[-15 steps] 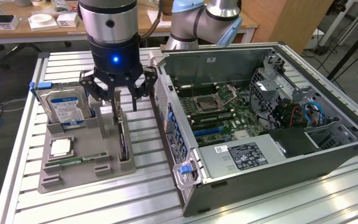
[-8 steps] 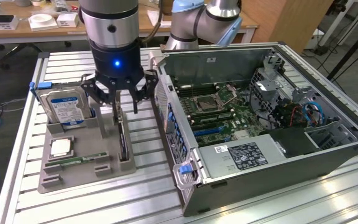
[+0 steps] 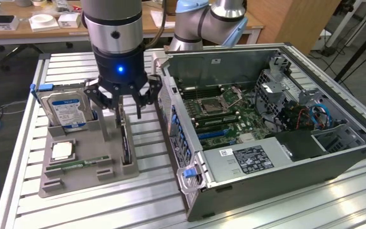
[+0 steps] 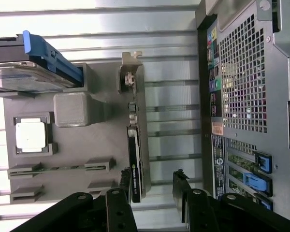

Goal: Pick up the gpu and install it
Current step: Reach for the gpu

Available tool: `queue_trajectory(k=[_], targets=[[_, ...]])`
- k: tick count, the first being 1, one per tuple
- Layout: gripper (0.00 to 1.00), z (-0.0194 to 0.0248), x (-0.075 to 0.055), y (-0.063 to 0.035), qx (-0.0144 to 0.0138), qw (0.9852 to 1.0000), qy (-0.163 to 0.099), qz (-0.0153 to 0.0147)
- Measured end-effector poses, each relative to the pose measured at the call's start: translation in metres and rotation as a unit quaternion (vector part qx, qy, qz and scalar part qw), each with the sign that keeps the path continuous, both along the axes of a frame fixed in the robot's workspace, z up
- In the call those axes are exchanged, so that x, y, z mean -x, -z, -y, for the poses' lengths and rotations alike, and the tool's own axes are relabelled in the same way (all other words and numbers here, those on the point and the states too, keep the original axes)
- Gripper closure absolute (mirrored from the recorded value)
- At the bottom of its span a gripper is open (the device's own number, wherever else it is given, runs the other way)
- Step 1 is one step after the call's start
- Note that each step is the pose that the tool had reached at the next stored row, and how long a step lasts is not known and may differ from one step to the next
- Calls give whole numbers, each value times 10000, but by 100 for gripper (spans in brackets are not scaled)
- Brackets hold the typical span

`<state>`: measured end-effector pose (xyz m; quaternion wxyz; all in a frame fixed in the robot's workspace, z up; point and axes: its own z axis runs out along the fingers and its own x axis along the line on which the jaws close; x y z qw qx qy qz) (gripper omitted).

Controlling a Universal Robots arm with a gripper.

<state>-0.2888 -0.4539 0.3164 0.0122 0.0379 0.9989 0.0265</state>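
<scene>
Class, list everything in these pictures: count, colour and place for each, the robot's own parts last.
table: one, silver, under everything
tray: one, grey, on the table, exterior view's left
hard drive: one, silver with blue label, upright at the tray's far end
CPU: one, silver, flat in the tray
RAM stick: one, green, lying in the tray
gpu: one, black, on edge along the tray's side nearest the case
case: one, dark grey, open, exterior view's right
desk: one, brown wood, behind the table
arm: one, silver and black, above the tray
pincer: one, black, open, above the gpu
</scene>
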Motion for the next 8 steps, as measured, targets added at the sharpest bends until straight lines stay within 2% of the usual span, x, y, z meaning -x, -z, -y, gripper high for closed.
queue_trajectory(k=[8], targets=[[53,2,0,51,1,10000,0,-1]])
